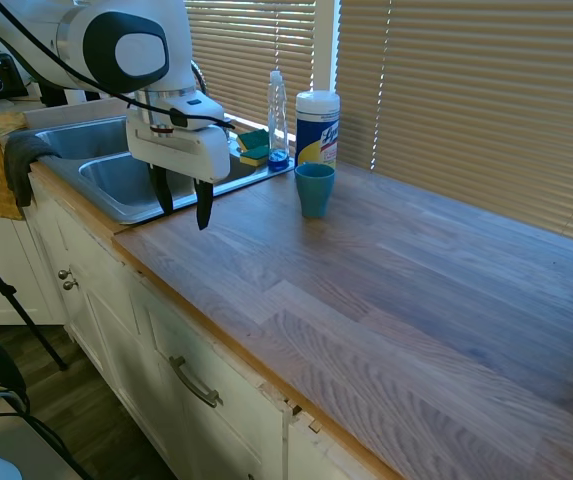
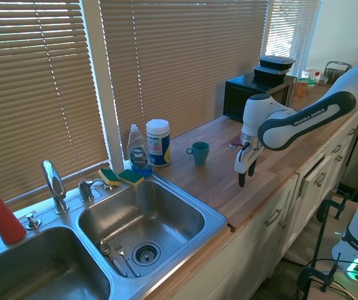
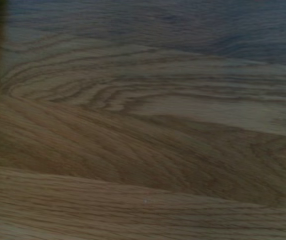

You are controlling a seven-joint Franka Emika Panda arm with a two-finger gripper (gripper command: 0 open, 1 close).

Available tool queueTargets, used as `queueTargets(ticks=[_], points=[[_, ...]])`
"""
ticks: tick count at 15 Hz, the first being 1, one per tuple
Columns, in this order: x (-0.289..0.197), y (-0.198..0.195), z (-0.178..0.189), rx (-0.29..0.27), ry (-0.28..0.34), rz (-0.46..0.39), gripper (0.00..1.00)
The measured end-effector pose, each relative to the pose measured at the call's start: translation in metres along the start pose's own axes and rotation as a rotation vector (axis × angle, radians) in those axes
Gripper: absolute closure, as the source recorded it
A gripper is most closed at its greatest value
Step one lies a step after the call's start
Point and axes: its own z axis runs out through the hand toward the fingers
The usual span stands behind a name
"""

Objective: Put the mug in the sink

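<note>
- Wood grain of the countertop (image 3: 143, 130) fills my wrist view, with only a sliver of pale blue at one corner; I cannot tell what that sliver is.
- My pincer (image 1: 181, 203) hangs fingers-down over the near edge of the counter, just right of the sink (image 1: 106, 185). Fingers stand apart, a clear gap between them, nothing held.
- Mug (image 1: 314, 189) stands upright on the wood, further back and to the right of me, apart from my fingers. Second exterior view shows a handle on the mug (image 2: 198, 152), pointing toward the sink side.
- Wipes canister (image 1: 317, 128) stands just behind the mug; dish soap bottle (image 1: 278, 120) is to its left, at the sink's far right corner, with sponges (image 1: 254, 147) beside it.
- Risk, as I judge it: reaching across with my fingers too low, I could shove the mug into the canister or tip it before I close. The cause would be travel at counter height instead of staying high first.
- Risk: one finger landing on the handle instead of the wall would twist the mug in the grasp. I should take the rim or body clear of the handle.
- Risk: carrying leftward to the basin, the mug's base could catch the raised sink rim, or my wrist could brush the bottle. Lift well clear first.
- Risk: cutlery (image 2: 117, 255) lies near the drain of the right basin; releasing from too high could make the mug land on it and topple or chip.
</note>
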Motion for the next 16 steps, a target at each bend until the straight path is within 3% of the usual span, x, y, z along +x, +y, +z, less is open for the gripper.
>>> queueTargets(ticks=[3,7,11,16], points=[[0.002,-0.003,-0.005,0.010,0.009,-0.001,0.00],[0.027,-0.036,-0.054,0.097,0.069,0.052,0.00],[0.077,-0.082,-0.084,0.150,0.115,0.137,0.00],[0.148,-0.122,-0.083,0.149,0.151,0.258,0.00]])
